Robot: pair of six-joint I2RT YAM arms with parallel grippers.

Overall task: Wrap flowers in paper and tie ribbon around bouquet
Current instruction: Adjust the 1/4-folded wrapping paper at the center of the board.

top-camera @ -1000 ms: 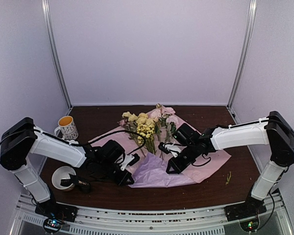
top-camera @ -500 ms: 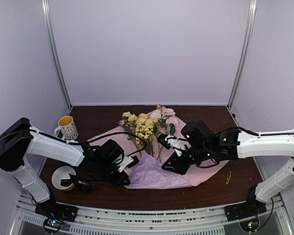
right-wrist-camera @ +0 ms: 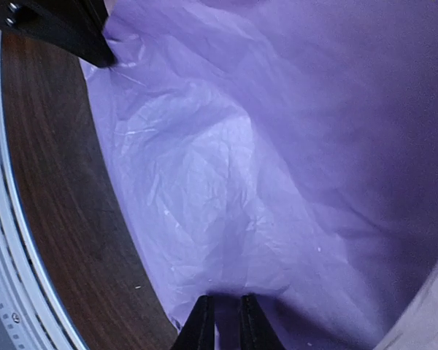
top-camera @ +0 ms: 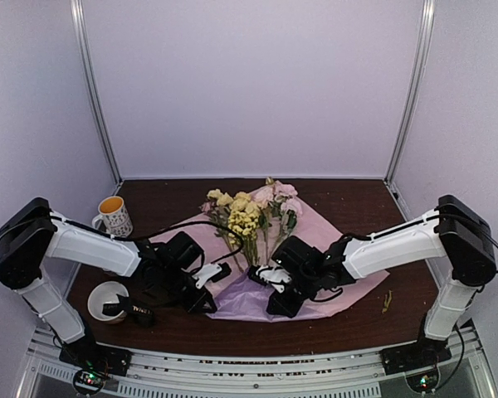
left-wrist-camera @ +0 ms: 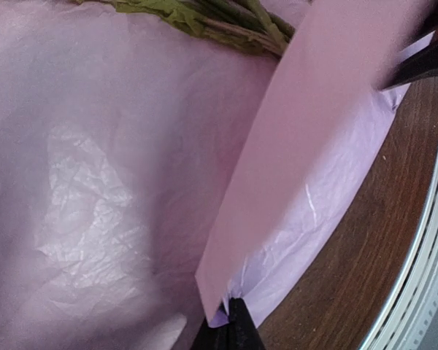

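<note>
The flowers [top-camera: 247, 211] lie with yellow and pink heads toward the back, stems [left-wrist-camera: 212, 18] on the lilac paper [top-camera: 332, 249]. My left gripper [top-camera: 210, 297] is shut on the paper's near left edge [left-wrist-camera: 230, 315], and a flap [left-wrist-camera: 306, 131] of it rises from the jaws. My right gripper [top-camera: 275, 307] is low over the near middle of the sheet [right-wrist-camera: 226, 302]. Its fingers stand a narrow gap apart with crinkled paper [right-wrist-camera: 226, 204] at their tips; whether they pinch it is unclear. The black ribbon [top-camera: 135, 313] lies in and beside a white bowl.
A white bowl [top-camera: 100, 294] sits at the near left, and a patterned mug [top-camera: 113, 215] stands behind it. A small green stem scrap [top-camera: 388, 300] lies on the brown table at the right. The metal front rail [left-wrist-camera: 431, 240] runs close to the paper's near edge.
My right arm has swung left and nearer, dropping its gripper onto the near middle of the paper beside the left gripper. My left gripper has kept its hold and hardly moved.
</note>
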